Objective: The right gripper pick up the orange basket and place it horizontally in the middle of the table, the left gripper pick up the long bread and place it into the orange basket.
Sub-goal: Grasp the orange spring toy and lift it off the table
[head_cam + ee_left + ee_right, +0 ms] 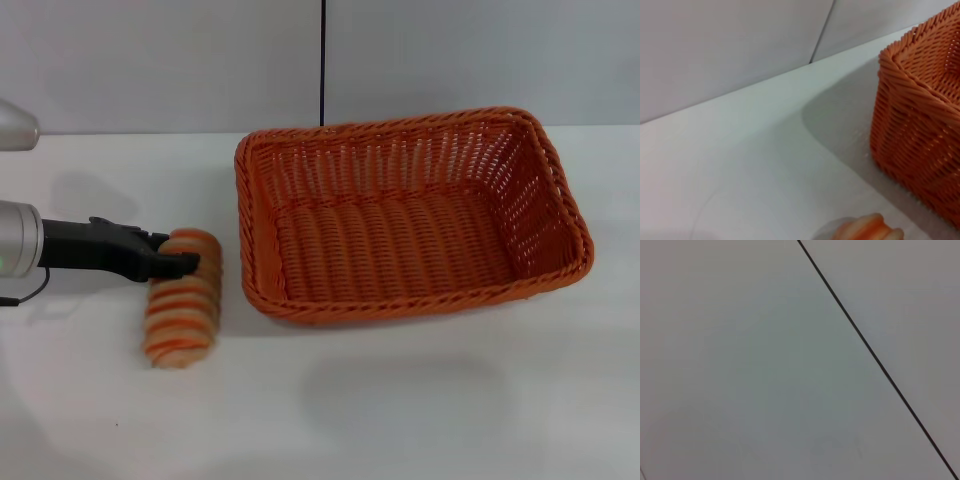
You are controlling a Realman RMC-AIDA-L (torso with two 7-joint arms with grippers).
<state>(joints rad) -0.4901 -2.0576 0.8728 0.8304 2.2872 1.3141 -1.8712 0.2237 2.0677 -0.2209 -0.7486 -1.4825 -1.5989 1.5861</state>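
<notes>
White table (pixel 420 410), grey wall behind; orange basket (pixel 410 215) sits mid-table. Left gripper (pixel 180 264) over the long bread (pixel 182 300), can't tell if clamped. Risk: off-centre pinch near one end, roll could pivot & slip.

A bare test or lab setup rather than a lived-in room: a plain white worktop (pixel 420 400) runs back to a pale grey panelled wall (pixel 150 60) with one dark vertical seam (pixel 323 60). A silver-grey robot arm (pixel 15 250) reaches in from the worktop's left edge.
</notes>
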